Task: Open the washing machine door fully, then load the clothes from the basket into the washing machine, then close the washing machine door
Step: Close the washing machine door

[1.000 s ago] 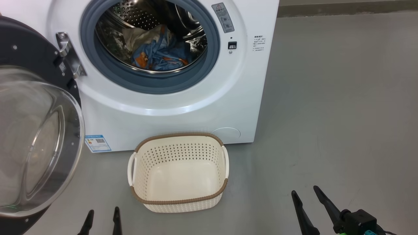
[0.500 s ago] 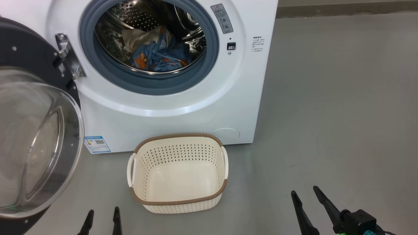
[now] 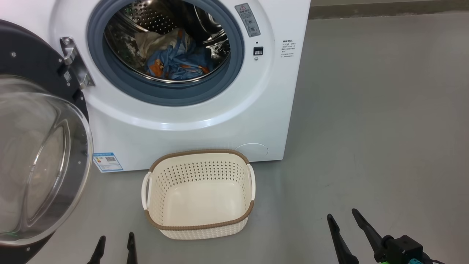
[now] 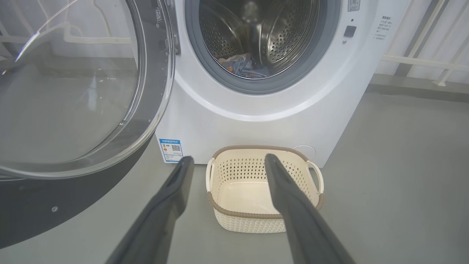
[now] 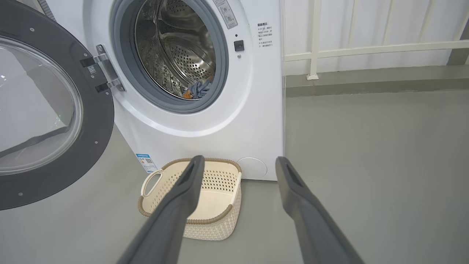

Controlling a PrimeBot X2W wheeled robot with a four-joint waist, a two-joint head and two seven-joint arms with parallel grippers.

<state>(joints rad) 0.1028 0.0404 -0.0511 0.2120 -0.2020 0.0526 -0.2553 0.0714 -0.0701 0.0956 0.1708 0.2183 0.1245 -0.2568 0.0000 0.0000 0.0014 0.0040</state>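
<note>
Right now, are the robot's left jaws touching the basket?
Apart. In the head view, bare grey floor shows between the left gripper, jaws open and empty, and the basket.

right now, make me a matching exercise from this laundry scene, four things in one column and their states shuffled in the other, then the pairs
Things
1. door
2. clothes
3. basket
4. left gripper

States
a. empty, standing on the floor
b. jaws apart, gripping nothing
c. swung wide open
d. lying in the drum

Pairs: 1-c, 2-d, 3-a, 4-b
</note>
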